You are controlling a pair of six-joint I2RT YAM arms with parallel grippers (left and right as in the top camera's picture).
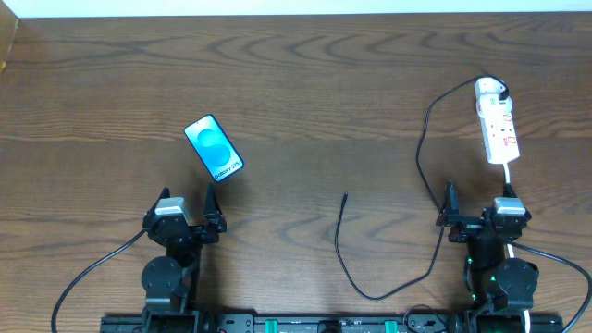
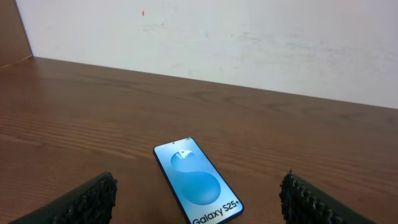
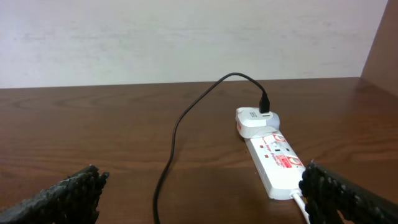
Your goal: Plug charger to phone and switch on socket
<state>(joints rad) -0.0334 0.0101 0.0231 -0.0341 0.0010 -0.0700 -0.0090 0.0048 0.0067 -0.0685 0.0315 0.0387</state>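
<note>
Lying apart on the grained table [image 1: 305, 92] are the glossy phone [image 1: 214, 148] and thin black charger [image 1: 339, 227]. Left gripper [image 1: 189, 196] and right gripper [image 1: 478, 196] gape wide, empty.

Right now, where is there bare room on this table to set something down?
The widest bare patch is mid-table, between the phone and the loose tip of the cable. The far strip beyond the phone is bare too. It's crowded on the right, where the cable loops up to the power strip.

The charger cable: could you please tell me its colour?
The charger cable is black, clearest in the right wrist view.
</note>
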